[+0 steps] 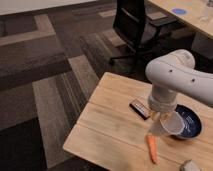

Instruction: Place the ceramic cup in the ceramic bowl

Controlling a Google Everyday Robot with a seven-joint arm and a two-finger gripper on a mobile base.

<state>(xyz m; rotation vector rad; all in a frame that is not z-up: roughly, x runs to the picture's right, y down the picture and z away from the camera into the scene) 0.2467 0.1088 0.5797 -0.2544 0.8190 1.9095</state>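
Note:
The white ceramic cup (167,125) hangs tilted above the wooden table (110,130), held at the end of my white arm. My gripper (159,118) sits under the arm's wrist, shut on the ceramic cup, with most of it hidden by the arm and the cup. The dark blue ceramic bowl (190,120) rests on the table just right of the cup, and the cup's rim overlaps the bowl's left edge in this view.
An orange carrot (152,149) lies on the table below the cup. A small dark packet (139,108) lies left of the arm. A pale object (190,166) shows at the bottom right. A black office chair (137,25) stands beyond the table.

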